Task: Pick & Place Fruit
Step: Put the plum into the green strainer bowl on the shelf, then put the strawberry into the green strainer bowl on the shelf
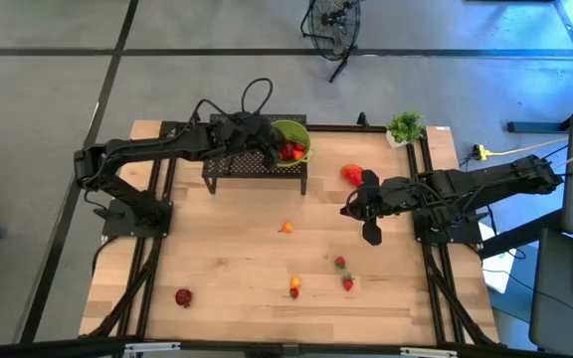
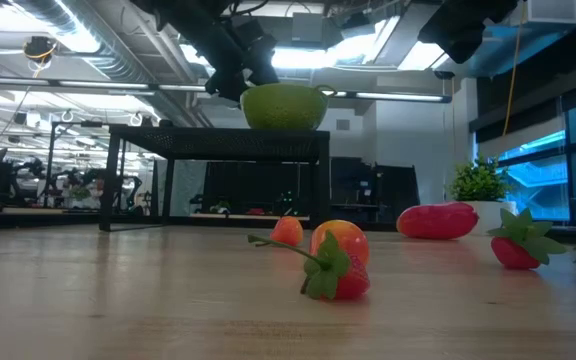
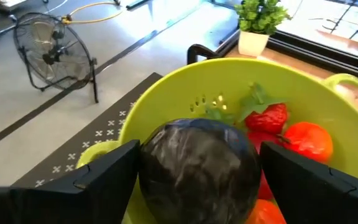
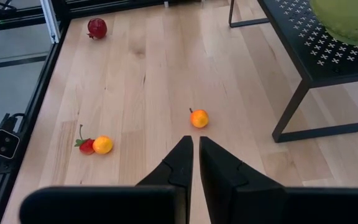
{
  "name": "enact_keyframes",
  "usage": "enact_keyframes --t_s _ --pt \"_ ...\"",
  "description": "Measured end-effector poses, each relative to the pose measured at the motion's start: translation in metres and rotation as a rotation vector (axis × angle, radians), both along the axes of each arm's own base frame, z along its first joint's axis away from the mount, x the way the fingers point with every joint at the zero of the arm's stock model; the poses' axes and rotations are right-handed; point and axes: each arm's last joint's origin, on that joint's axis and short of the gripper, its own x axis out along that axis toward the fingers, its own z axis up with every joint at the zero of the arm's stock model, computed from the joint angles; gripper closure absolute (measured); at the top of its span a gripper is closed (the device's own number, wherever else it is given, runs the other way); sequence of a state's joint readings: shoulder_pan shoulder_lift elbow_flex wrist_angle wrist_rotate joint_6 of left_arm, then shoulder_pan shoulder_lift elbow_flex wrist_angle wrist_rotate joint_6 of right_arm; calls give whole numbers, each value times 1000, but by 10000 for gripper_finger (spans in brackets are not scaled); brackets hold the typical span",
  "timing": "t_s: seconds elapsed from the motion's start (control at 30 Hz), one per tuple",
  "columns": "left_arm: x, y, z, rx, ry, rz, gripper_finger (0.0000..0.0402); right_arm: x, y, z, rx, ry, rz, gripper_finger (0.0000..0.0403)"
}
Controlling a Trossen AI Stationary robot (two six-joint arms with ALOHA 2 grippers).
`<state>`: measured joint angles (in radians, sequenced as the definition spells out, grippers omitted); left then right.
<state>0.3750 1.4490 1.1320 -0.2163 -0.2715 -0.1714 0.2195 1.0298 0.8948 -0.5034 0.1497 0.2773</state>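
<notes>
My left gripper [image 3: 197,163] is over the lime-green bowl [image 1: 292,132], which stands on a black perforated rack [image 1: 237,162], and is opening around a round dark fruit [image 3: 196,158]. Red and orange fruit [image 3: 291,137] lie inside the bowl. My right gripper [image 4: 195,157] is shut and empty, above the table near the glossy red oblong fruit [image 1: 351,174]. Loose on the table are a small orange fruit [image 1: 286,228], two strawberries [image 1: 343,272], an orange-and-red pair [image 1: 293,288] and a red piece [image 1: 183,296]. My left gripper has the round dark fruit between its two fingers, one finger [image 3: 107,177] on each side of its widest part [image 3: 151,162]. The fruit is lifted clear and sits just above the bowl's inside, over the red and orange pieces.
A small potted plant [image 1: 404,126] stands at the table's far right corner. The rack's legs [image 4: 291,112] stand on the table's far half. A black frame [image 1: 436,259] runs along the table's sides. Open wood lies between the loose fruit [image 4: 199,118].
</notes>
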Motion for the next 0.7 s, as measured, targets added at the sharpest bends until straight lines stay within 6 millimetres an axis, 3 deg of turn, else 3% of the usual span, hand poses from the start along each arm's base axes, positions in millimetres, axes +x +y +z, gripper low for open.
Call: enact_keyframes --t_s 0.23,0.7 --pt "-1 0 4 52 16 -50 73 0 0 0 0 0 0 372" --pt "-12 -11 45 101 -58 -114 73 -1 1 -1 57 10 -32 372"
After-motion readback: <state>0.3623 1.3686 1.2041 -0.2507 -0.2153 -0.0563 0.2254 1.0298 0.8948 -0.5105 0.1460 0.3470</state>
